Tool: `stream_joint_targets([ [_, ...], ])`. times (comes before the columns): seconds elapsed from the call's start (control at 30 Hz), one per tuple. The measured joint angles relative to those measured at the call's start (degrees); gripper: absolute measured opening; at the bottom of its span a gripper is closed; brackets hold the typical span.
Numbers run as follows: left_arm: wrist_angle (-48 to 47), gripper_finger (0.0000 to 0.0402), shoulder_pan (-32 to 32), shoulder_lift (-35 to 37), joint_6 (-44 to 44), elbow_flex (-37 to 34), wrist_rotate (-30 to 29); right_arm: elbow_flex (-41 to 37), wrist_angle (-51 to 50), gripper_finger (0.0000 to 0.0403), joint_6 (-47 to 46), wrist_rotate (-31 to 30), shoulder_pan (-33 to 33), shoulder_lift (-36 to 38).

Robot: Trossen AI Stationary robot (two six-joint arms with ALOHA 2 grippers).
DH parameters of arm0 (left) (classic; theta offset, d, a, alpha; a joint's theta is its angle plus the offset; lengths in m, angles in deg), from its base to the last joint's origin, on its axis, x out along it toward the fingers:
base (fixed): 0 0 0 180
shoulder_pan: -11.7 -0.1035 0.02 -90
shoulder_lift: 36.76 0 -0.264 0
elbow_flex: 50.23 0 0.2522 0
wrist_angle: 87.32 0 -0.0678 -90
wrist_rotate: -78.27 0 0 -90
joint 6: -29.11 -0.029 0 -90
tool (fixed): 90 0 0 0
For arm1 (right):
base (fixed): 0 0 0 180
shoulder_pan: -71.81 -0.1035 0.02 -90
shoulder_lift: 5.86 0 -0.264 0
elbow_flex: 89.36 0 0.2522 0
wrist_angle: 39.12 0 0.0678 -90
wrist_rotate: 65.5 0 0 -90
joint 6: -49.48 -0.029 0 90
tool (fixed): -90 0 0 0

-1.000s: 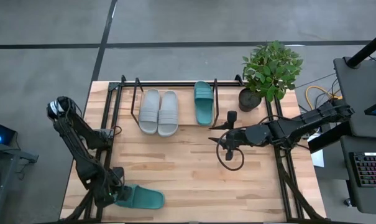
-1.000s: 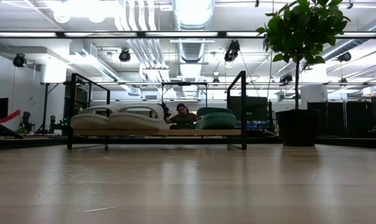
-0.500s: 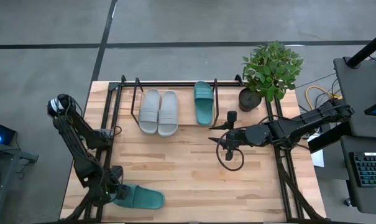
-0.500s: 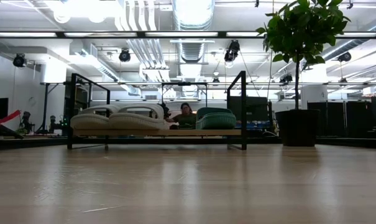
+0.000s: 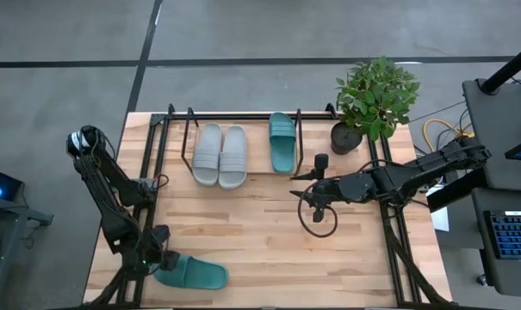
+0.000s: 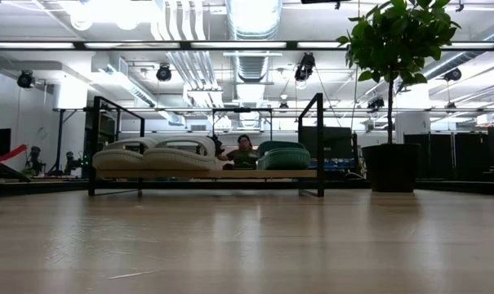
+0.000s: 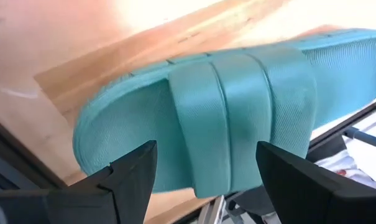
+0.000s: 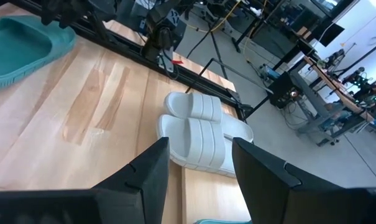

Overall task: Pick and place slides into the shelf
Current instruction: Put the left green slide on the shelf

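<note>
A dark teal slide (image 5: 194,274) lies sole-down on the table near its front left corner. My left gripper (image 5: 161,262) is open above the slide's left end. In the left wrist view its fingers stand apart over the slide's wide strap (image 7: 237,118). The shelf (image 5: 243,172) stands at the far side and holds two light grey slides (image 5: 220,155) side by side and a second teal slide (image 5: 282,142). My right gripper (image 5: 315,203) is open and empty over the table's middle right.
A potted plant (image 5: 374,99) stands at the far right, next to the shelf. The low view shows the shelf (image 6: 206,173) with its slides, the plant's pot (image 6: 391,167) and a person (image 6: 245,152) in the room behind. Bare wood (image 5: 260,241) lies between the two grippers.
My left arm has shifted a little toward the table's far edge above the teal slide's left end. The slide has stayed where it was.
</note>
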Motion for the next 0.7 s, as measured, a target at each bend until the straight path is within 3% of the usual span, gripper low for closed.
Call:
stream_joint_targets([
  [0.7,-0.5,0.0258,0.3,-0.9,-0.2,0.0,-6.6,0.0,-1.0,0.0166,-1.0,0.0,0.0,0.0],
])
